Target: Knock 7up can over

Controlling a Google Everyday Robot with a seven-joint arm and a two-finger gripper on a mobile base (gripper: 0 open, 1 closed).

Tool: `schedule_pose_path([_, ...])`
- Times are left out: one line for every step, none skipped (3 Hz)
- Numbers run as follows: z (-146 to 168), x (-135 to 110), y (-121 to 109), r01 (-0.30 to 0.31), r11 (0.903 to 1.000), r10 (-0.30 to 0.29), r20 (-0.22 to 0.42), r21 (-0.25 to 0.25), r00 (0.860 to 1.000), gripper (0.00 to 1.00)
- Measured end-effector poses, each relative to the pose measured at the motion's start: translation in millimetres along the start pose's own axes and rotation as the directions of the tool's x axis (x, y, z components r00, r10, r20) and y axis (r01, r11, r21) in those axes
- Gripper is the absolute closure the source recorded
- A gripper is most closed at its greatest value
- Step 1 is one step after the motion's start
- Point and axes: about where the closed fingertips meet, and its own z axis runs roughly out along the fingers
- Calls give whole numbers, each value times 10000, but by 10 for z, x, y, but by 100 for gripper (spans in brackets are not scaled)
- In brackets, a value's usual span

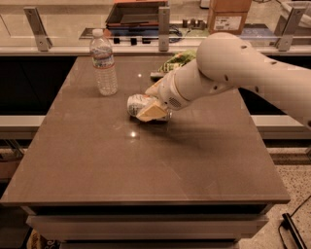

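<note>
Brown tabletop [146, 165] held the 7up can [136, 104] lying on its side near the middle, touching the gripper [149, 104] at its right. Its long axis ran left-right, one end facing left. The gripper was open.

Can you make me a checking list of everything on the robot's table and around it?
Surface: brown table, flat, with a few light glints.
Job's things: 7up can lies on its side near the table's middle, right at the hand.
Clutter: water bottle stands upright at the back left, apart from the can; green snack bag at the back, partly hidden by the arm.
Hand: hand is low over the table, at the can's right side.
Cables: a dark cable on the floor, lower right.
Surroundings: counter behind the table with a cardboard box and a dark tray.
</note>
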Motion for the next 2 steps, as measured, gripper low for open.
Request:
schedule_pose_path([-200, 22, 42, -163, 9998, 161, 258, 110, 9995, 0])
schedule_pose_path([-201, 22, 43, -162, 9998, 159, 258, 110, 9995, 0])
